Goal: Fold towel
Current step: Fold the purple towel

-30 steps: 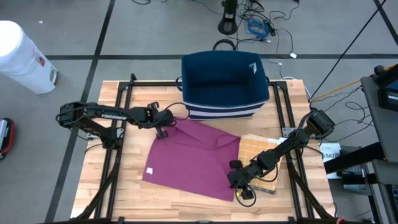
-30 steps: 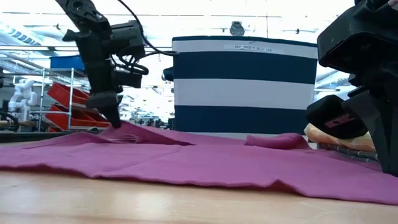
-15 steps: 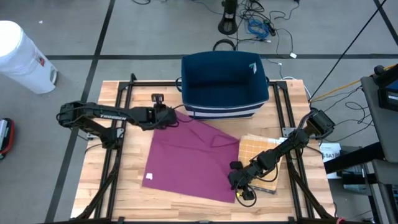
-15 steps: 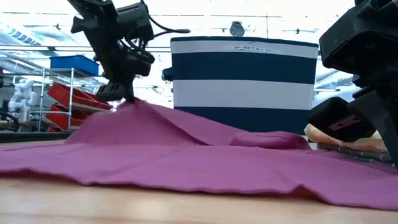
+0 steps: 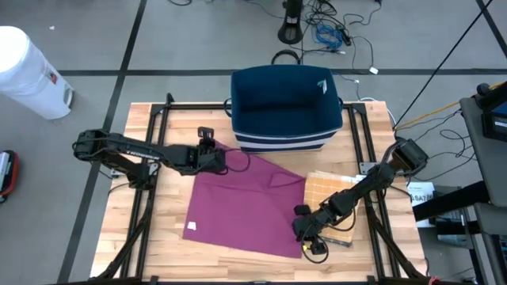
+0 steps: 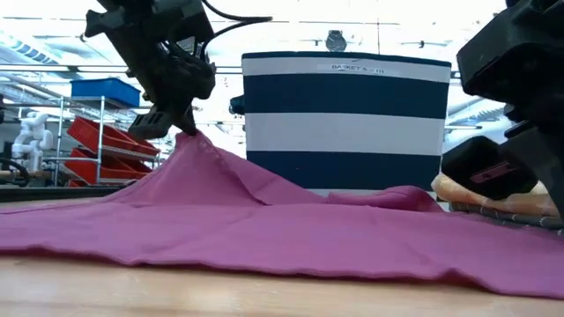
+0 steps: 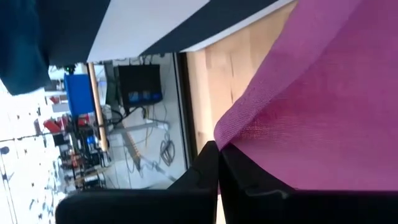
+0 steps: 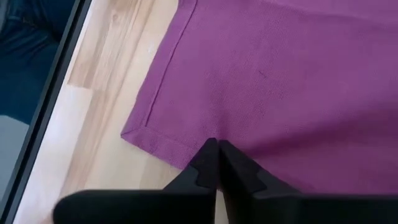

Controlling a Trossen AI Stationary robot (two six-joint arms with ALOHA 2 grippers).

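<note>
A purple towel (image 5: 245, 207) lies spread over the middle of the wooden table, and its far-left corner is drawn up into a peak (image 6: 196, 150). My left gripper (image 5: 225, 159) is shut on that corner, above the table in front of the basket. At the towel's right edge, near its near-right corner (image 8: 127, 133), my right gripper (image 5: 301, 231) is shut low on the cloth. The rest of the towel (image 6: 264, 224) rests on the tabletop. My left gripper pinches the towel's far-left corner (image 7: 221, 132) between its two fingers, slanting down from the table's left. The corner is lifted clear, and the cloth slopes down from it to the table, drawn up but not stretched. My right gripper is shut on the towel's right edge (image 8: 198, 148), a short way from the near-right corner. It slants down from the table's right. The cloth around the fingers lies flat on the table.
A navy and white striped basket (image 5: 287, 107) stands at the table's far middle, just behind the lifted corner. A folded tan cloth (image 5: 326, 190) lies by the towel's right edge under the right arm. Black frame rails (image 5: 150, 182) run along both sides. Bare wood shows at the near left.
My left gripper has risen and gone a little toward the table's far side, rolling about its own line as it went. The towel's far-left corner has come up off the table into a peak. The near part and the right edge have stayed where they were.
</note>
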